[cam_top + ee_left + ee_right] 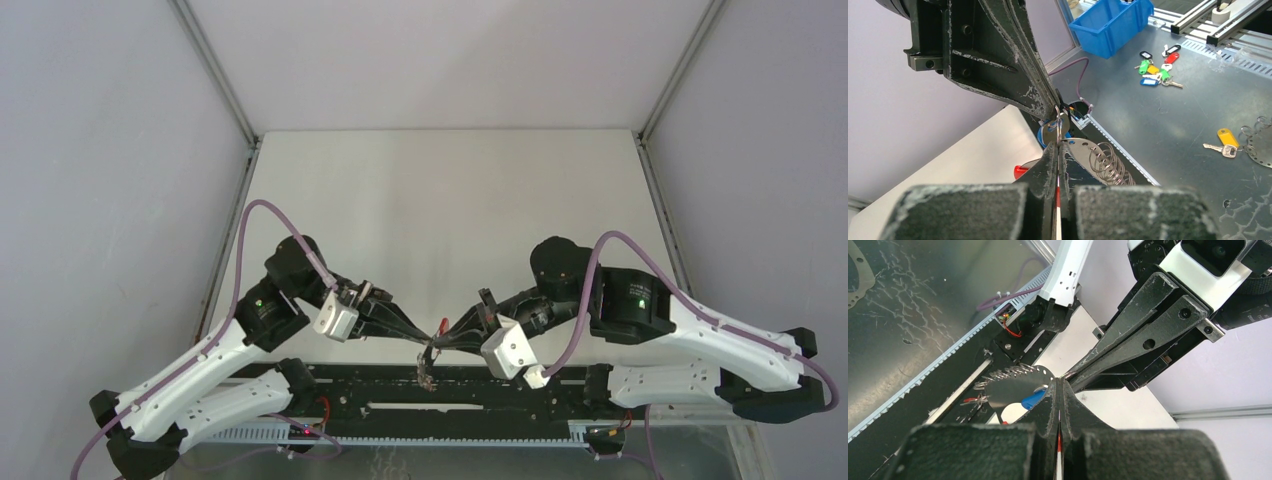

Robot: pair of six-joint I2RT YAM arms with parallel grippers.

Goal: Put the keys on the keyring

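Note:
Above the table's near edge, my left gripper (430, 338) and right gripper (446, 333) meet tip to tip. The keyring (428, 366) hangs below them. In the left wrist view my left gripper (1058, 145) is shut on a small silver ring (1058, 125) of the keyring. The right gripper's fingers (1013, 75) reach that ring's top from the upper left. A key with a blue tag (1044, 136) hangs behind the ring. A silver plate with several rings (1100, 161) and a red piece (1020, 171) lie beside my fingers. My right gripper (1059, 382) is shut too, with the blue tag (1033, 399) and the plate (1013, 387) to its left.
Beyond the table edge, on a grey metal surface, stand a blue bin (1113, 22), a heap of coloured tagged keys (1158, 70), a yellow-tagged key (1225, 141) and another ring plate (1260, 147). The black rail with the arm bases (450, 385) runs under the keyring.

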